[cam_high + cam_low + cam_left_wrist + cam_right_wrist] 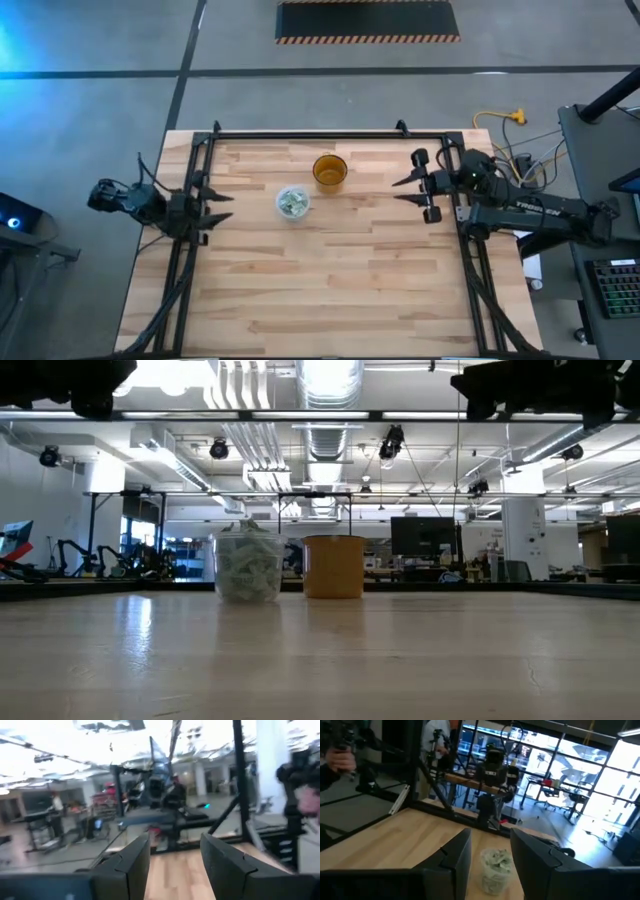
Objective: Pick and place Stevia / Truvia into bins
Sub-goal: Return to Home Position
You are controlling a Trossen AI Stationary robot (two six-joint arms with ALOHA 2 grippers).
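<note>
The translucent whitish cup [293,203] stands upright on its base on the table, filled with pale green and white Stevia sachets [247,567]; it also shows in the right wrist view [495,865]. The amber cup [329,171] stands just beyond it, toward the far edge [333,566]. My left gripper [222,205] hovers open over the table's left edge, its fingers pointing toward the cups. My right gripper [403,190] hovers open at the right side, pointing left; it holds nothing [490,850].
A black metal frame [320,134] runs along the far edge and both sides of the wooden table. Bare wood [330,290] lies across the near half. A person stands in the room beyond [436,740].
</note>
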